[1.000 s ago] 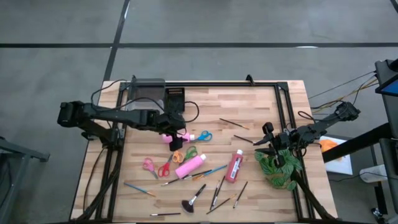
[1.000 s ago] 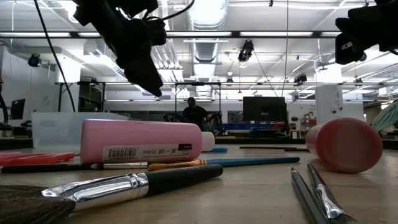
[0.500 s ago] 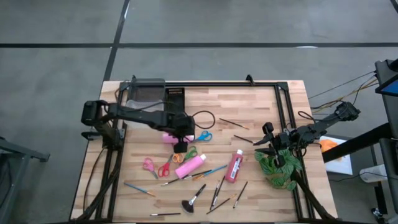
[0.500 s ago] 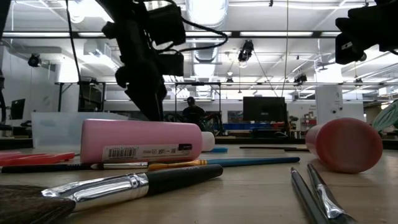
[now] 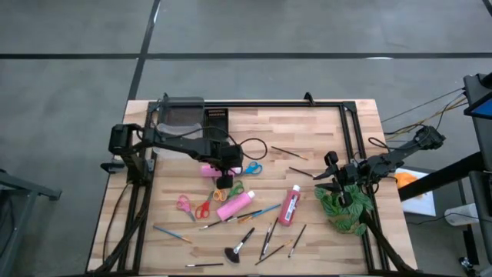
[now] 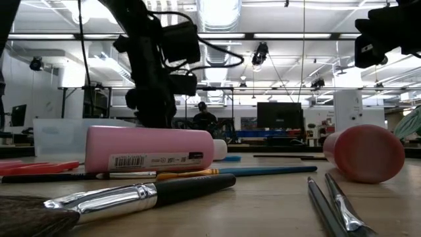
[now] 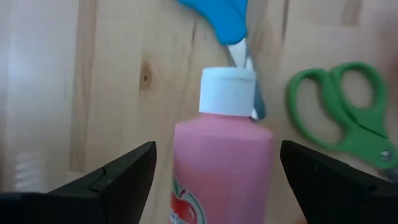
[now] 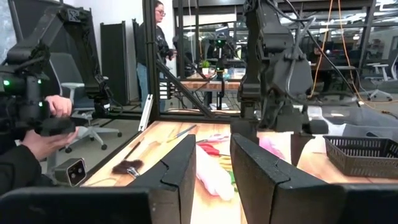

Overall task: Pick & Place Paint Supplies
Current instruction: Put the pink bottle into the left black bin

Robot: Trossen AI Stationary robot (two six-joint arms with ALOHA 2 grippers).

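Left gripper lowered over the pink paint bottle, fingers spread wide to either side of its body, not yet touching. Bottle lying flat on the wooden table, white cap pointing toward the blue-handled scissors, green-handled scissors just beside. Probably a smooth, rounded plastic body, fairly light, slightly squeezable, likely to roll or slip. Best taken across the broad middle, well back from the cap, with moderate pressure. Right gripper, well apart from the bottle by the leafy plant, fingers nearly together, holding nothing visible.
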